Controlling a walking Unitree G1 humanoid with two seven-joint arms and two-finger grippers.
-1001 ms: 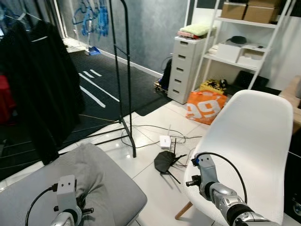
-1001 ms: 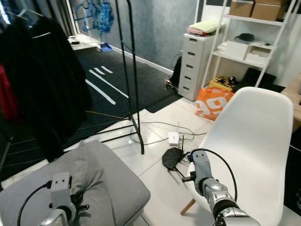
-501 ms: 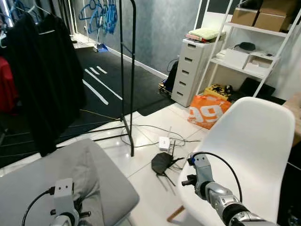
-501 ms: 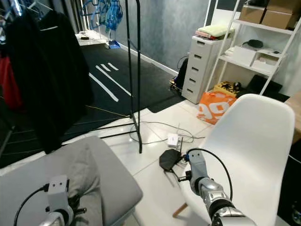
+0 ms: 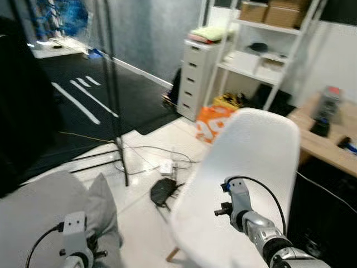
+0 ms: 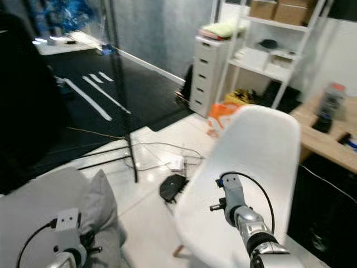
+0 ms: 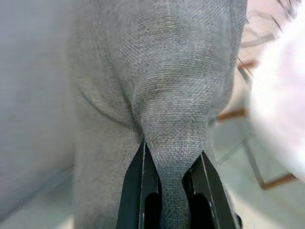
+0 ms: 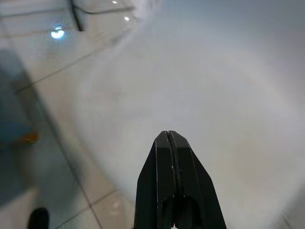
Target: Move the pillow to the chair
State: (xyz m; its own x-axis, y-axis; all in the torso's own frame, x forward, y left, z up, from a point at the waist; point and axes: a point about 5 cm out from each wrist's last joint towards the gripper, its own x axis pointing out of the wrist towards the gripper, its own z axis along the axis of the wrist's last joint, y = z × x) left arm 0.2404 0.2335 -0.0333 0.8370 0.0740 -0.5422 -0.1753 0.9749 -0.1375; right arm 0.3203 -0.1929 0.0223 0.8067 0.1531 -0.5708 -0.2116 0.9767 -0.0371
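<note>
A grey pillow (image 5: 39,206) hangs low at my front left, pinched at a fold by my left gripper (image 7: 171,179), whose black fingers (image 7: 140,186) are shut on the fabric. A white plastic chair (image 5: 251,162) with wooden legs stands right in front of me, its seat below my right arm (image 5: 251,223). Over that seat, my right gripper (image 8: 172,143) is shut with nothing in it.
On the tiled floor (image 5: 139,167) by the chair lie a black router (image 5: 163,191), a white box (image 5: 165,167) and cables. A black clothes rack pole (image 5: 114,106) stands to the left. Behind are a white drawer unit (image 5: 196,72), shelves, an orange bag (image 5: 211,123) and a wooden desk (image 5: 326,142) on the right.
The camera has swung to the right, so the chair now sits nearer the middle and the desk has come into view. The pillow stays held in my left gripper.
</note>
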